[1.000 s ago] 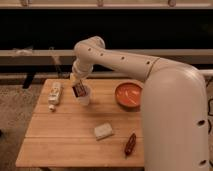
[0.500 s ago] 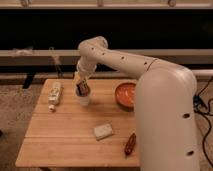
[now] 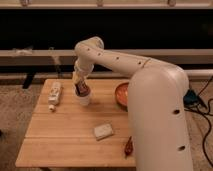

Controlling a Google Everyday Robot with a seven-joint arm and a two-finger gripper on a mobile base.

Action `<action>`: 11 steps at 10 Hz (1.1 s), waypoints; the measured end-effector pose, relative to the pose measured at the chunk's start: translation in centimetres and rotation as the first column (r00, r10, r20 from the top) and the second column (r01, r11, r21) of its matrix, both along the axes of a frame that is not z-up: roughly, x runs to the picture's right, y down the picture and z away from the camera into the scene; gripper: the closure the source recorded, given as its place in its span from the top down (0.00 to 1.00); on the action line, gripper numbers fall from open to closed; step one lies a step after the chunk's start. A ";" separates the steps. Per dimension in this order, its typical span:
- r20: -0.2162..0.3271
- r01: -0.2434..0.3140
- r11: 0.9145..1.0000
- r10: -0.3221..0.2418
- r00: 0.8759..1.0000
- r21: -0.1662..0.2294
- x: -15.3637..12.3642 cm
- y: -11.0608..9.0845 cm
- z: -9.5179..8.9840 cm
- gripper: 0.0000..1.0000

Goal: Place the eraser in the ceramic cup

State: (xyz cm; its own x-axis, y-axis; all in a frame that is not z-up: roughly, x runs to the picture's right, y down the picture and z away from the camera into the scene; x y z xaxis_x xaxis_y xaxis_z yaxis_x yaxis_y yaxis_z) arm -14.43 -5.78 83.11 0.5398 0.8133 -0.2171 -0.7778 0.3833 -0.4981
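The white ceramic cup [image 3: 84, 99] stands on the wooden table [image 3: 65, 135], left of the middle at the back. My gripper [image 3: 80, 86] hangs straight over the cup's mouth, pointing down. It is opening to let go of the eraser [image 3: 82, 90], an upright dark brown bar. The eraser's lower end sits at the cup's rim, partly inside the opening. The big white arm [image 3: 150, 100] reaches in from the right and hides part of the table's right side.
A pale tube-like bottle [image 3: 54, 95] lies left of the cup. An orange bowl [image 3: 121, 95] sits to the right, partly behind the arm. A whitish block [image 3: 103, 131] lies at the front middle, with a dark red pointed object [image 3: 129, 146] at the front right.
The gripper with the eraser has moved slightly, staying over the cup's mouth, and the eraser has sunk to the rim.
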 end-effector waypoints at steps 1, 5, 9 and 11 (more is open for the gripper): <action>-0.003 0.001 1.000 -0.001 1.000 0.002 -0.1 0.0 0.1 0.56; -0.019 0.004 1.000 -0.004 1.000 0.013 0.3 -0.2 0.3 0.80; -0.014 0.030 1.000 -0.030 0.999 0.006 -0.1 -0.7 -0.8 0.80; 0.027 0.051 0.998 -0.050 0.998 -0.036 -0.3 -1.8 -2.6 0.80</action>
